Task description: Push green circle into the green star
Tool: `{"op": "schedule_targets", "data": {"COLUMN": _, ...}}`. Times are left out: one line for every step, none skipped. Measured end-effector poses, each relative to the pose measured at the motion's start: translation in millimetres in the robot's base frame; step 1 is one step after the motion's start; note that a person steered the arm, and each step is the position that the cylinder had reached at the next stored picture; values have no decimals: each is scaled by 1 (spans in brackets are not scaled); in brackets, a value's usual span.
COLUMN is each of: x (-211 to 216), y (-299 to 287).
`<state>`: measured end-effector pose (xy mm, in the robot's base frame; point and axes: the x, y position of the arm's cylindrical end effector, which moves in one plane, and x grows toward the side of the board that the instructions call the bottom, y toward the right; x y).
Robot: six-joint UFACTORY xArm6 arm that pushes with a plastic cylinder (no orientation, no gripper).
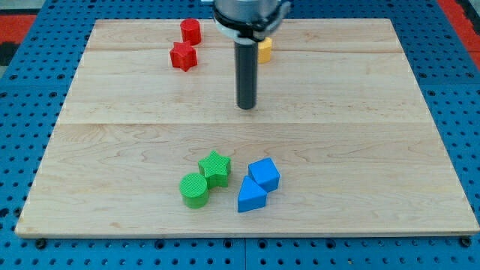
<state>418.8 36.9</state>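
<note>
The green circle point(194, 189) lies near the view's bottom, left of centre, touching the green star point(215, 167), which sits just up and to its right. My tip point(247, 106) rests on the board well above both, near the middle, about a third of the board's depth away from the star. It touches no block.
A blue cube point(264, 174) and a blue triangle point(251, 195) sit just right of the green star. A red cylinder point(190, 31) and a red star point(183, 56) lie at the view's top left. A yellow block point(265, 49) is partly hidden behind the rod.
</note>
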Motion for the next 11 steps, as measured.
{"op": "schedule_targets", "data": {"x": 52, "y": 101}}
{"op": "schedule_targets", "data": {"x": 149, "y": 58}}
{"op": "schedule_targets", "data": {"x": 185, "y": -76}}
{"op": "schedule_targets", "data": {"x": 182, "y": -187}}
{"op": "schedule_targets", "data": {"x": 175, "y": -158}}
{"op": "schedule_targets", "data": {"x": 178, "y": -122}}
{"op": "schedule_targets", "data": {"x": 156, "y": -121}}
{"op": "schedule_targets", "data": {"x": 146, "y": -82}}
{"op": "schedule_targets", "data": {"x": 146, "y": -74}}
{"op": "schedule_targets", "data": {"x": 133, "y": -44}}
{"op": "schedule_targets", "data": {"x": 113, "y": 9}}
